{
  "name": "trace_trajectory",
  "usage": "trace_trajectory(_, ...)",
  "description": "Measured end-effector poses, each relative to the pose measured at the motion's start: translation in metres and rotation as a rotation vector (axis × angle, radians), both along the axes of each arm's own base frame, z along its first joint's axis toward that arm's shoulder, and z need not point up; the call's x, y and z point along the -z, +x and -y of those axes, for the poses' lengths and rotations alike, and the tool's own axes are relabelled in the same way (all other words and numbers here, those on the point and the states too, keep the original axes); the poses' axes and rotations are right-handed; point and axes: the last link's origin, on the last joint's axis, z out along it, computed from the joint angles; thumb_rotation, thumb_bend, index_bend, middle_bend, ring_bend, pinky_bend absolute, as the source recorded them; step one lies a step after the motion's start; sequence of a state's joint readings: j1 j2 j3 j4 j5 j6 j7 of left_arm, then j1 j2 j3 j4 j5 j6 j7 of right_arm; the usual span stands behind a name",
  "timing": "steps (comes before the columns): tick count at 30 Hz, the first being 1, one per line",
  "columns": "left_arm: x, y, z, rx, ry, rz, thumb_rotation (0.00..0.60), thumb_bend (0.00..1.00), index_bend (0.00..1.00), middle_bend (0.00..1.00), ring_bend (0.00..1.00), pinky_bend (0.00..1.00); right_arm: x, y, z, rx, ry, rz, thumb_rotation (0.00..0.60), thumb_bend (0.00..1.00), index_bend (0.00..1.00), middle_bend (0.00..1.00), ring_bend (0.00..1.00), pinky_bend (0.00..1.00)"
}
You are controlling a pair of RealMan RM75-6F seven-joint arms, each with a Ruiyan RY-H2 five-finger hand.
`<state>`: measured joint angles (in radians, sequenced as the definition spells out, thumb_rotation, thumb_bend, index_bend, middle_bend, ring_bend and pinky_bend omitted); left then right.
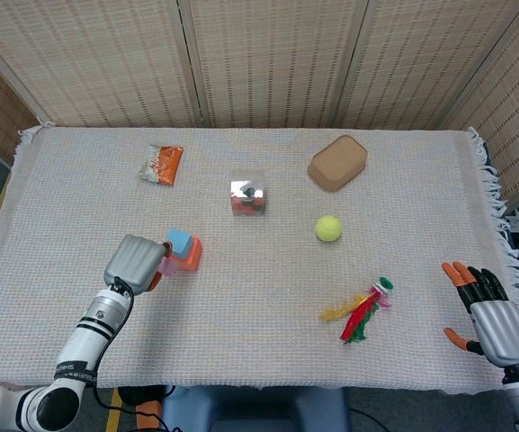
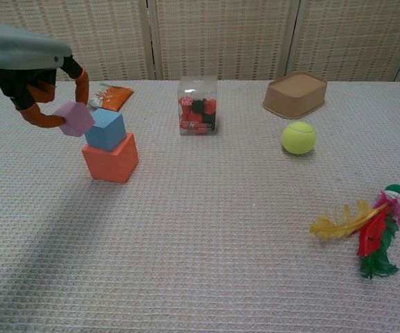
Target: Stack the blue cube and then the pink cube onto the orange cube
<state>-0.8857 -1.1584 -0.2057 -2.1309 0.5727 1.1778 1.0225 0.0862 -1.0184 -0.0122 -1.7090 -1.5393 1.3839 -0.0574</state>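
Observation:
The orange cube (image 2: 110,159) (image 1: 189,255) sits on the cloth left of centre, and the blue cube (image 2: 105,130) (image 1: 179,240) rests on top of it. My left hand (image 2: 30,69) (image 1: 135,262) pinches the pink cube (image 2: 74,118) (image 1: 165,264) in the air, just left of the blue cube and about level with its top. In the head view the hand's grey back hides little of the pink cube. My right hand (image 1: 493,317) hovers at the table's near right corner, fingers spread and holding nothing.
A clear box of red and black pieces (image 2: 197,105) stands behind the stack. An orange snack packet (image 2: 109,96) lies at the back left, a brown bowl (image 2: 295,94) and a tennis ball (image 2: 299,137) to the right, coloured feathers (image 2: 366,229) near right.

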Motion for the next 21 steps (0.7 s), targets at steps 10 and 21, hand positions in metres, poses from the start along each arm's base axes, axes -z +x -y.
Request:
trace_trajectory(10,0.022,0.027,-0.027,0.005,0.009,-0.022,0.6,0.42,0.63,1.0,1.0,1.0,-0.002,-0.001,0.001,0.007,-0.007,0.002,0.6,0.11,0.0,0.0,0.0,0.0)
trace_trajectory(21,0.031,0.03,-0.044,0.013,0.06,-0.079,0.6,0.42,0.64,1.0,1.0,1.0,-0.007,-0.003,0.002,0.016,-0.026,0.007,0.6,0.11,0.0,0.0,0.0,0.0)
